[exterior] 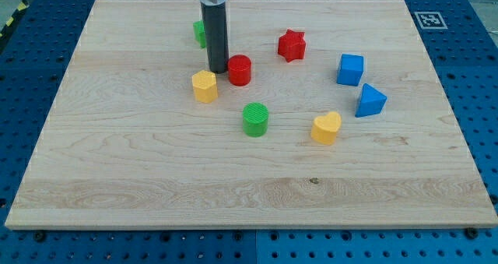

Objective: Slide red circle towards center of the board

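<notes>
The red circle (pixel 240 70) is a short red cylinder on the wooden board (pixel 117 163), a little toward the view's top left of the board's middle. My tip (pixel 218 69) rests on the board just to the view's left of the red circle, almost touching it. The yellow hexagon block (pixel 205 86) lies just below and left of my tip. A green block (pixel 200 33) is partly hidden behind the rod.
A green circle (pixel 255 119) lies below the red circle. A red star (pixel 292 45) is at upper right of it. A blue cube (pixel 350 69), a blue triangle (pixel 370 100) and a yellow heart (pixel 327 128) are on the view's right.
</notes>
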